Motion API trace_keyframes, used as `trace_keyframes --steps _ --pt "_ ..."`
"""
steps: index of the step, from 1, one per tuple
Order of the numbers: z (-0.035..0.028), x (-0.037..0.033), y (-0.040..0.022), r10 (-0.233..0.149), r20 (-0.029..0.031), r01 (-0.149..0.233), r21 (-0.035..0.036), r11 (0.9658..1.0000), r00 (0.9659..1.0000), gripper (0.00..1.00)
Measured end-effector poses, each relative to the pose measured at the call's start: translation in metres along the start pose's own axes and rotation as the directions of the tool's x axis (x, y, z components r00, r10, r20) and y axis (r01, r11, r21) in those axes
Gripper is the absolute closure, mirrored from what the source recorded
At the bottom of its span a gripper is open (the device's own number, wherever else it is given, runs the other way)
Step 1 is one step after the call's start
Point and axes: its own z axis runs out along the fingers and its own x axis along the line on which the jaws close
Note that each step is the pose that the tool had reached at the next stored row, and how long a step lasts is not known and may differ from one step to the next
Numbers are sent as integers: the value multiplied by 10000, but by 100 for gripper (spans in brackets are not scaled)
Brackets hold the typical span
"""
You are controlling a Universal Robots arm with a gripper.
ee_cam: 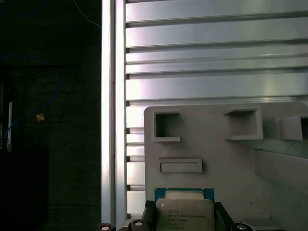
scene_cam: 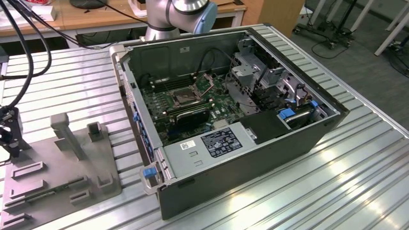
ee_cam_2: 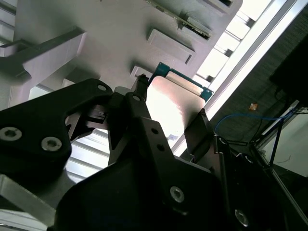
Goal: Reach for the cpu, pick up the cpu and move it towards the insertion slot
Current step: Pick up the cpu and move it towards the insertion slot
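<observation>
My claw (ee_cam_2: 169, 103) is closed on the cpu (ee_cam_2: 177, 113), one finger pressed to each opposite edge of the chip. In the first wrist view it sits over the grey tray (ee_cam: 216, 159), close to the tray's rectangular recesses; I cannot tell whether it has cleared the tray. In the exterior view the claw hangs at the left edge, well apart from the insertion slot (scene_cam: 182, 98) inside the open computer case (scene_cam: 268, 143). The tray's upright posts (scene_cam: 67, 134) and the case wall (scene_cam: 131, 105) stand between them on the slatted surface (scene_cam: 357, 182).
</observation>
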Motion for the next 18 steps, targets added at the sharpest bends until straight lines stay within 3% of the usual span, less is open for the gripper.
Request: trace_keyframes --steps 18 --pt "-83 0 3 0 0 0 -1 10000 10000 45"
